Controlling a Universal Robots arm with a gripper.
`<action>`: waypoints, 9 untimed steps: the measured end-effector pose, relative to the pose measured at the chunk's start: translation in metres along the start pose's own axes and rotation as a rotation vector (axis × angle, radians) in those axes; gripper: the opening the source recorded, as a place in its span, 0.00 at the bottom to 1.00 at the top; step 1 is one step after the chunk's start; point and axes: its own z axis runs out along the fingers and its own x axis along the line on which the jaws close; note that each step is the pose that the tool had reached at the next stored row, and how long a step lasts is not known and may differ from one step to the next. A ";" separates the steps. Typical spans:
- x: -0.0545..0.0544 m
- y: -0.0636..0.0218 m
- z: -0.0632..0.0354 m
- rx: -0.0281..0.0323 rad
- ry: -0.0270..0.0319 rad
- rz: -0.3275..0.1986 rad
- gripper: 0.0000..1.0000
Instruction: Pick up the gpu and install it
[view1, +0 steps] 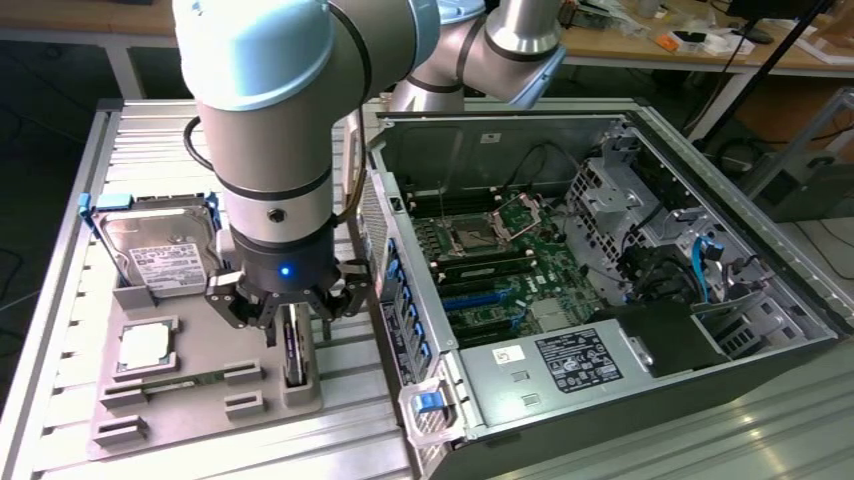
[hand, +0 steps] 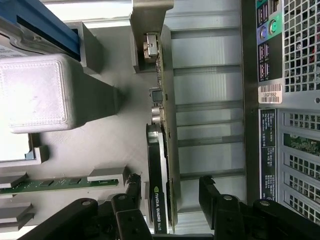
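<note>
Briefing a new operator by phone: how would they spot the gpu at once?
Left of the open computer case, in the exterior view, sits a grey tray. At its edge nearest the case, under the gripper, the gpu stands on edge: a thin card, unlike the labelled hard drive.

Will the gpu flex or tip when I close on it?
Probably stiff: the gpu is a rigid board with a fan shroud. Standing on edge in the gray holder, inside the open gripper, it may tip if nudged sideways. Exposed components look fragile.
</note>
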 end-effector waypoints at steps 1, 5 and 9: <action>0.000 0.0000 0.0000 0.0000 0.0000 0.000 0.58; 0.000 0.0013 0.0009 -0.0001 -0.0001 0.000 0.58; 0.002 0.0053 0.0008 -0.0002 -0.0002 0.000 0.58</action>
